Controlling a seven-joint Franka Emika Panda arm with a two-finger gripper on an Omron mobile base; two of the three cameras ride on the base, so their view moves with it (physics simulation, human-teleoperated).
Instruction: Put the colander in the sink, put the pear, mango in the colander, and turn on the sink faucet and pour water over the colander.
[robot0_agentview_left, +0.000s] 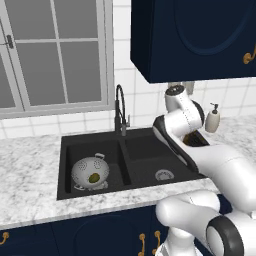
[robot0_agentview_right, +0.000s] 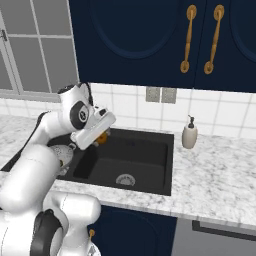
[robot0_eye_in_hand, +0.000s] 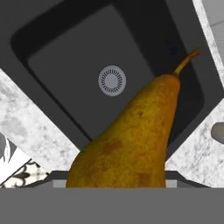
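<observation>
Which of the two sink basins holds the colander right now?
The left basin, by the window side, holds the colander. The right basin shows just its steel drain.

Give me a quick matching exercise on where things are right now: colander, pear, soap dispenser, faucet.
Things:
1. colander
2. pear
3. soap dispenser
4. sink faucet

Places:
A. on the counter to the right of the sink
B. held in the gripper above the right basin
C. in the left basin, with a fruit already inside
D. behind the divider between the two basins

Pairs: 1-C, 2-B, 3-A, 4-D
</observation>
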